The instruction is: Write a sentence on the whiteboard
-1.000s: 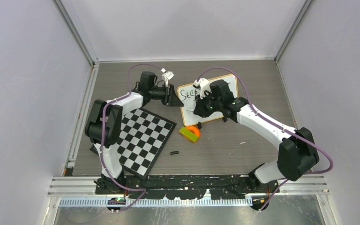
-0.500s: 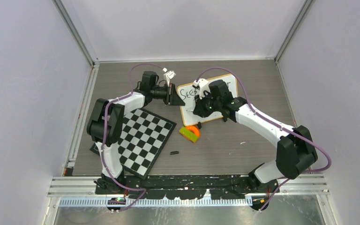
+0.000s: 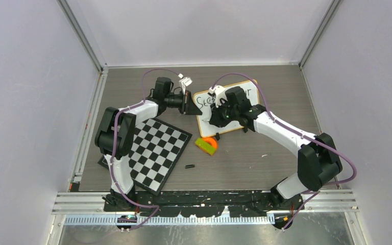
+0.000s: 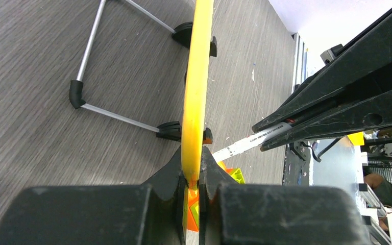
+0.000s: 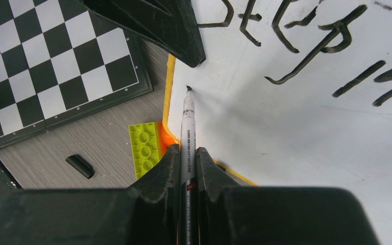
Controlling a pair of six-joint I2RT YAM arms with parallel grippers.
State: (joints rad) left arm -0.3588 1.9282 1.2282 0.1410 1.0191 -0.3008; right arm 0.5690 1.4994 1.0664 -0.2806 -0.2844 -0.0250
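Observation:
The whiteboard (image 3: 248, 93) stands tilted on its feet at the table's back middle, with a yellowish frame. My left gripper (image 3: 188, 104) is shut on its left edge; in the left wrist view the jaws (image 4: 199, 173) pinch the frame (image 4: 196, 76). My right gripper (image 3: 215, 115) is shut on a white marker (image 5: 188, 132). The marker's tip (image 5: 189, 89) is at the board's bare lower-left area, below the first line of the sentence (image 5: 296, 35). Only "Step", the start of further letters and "ur" at the line's right end show. The marker also shows in the left wrist view (image 4: 245, 144).
A black-and-white chequered board (image 3: 153, 150) lies at front left of the whiteboard. A green and orange brick (image 3: 206, 145) sits just in front of the whiteboard. A small black cap (image 3: 189, 166) lies nearer the front. The whiteboard's wire stand (image 4: 107, 112) rests behind it.
My right gripper has moved a little left and back with the marker, uncovering more of the board's right side. My left gripper still holds the board's edge.

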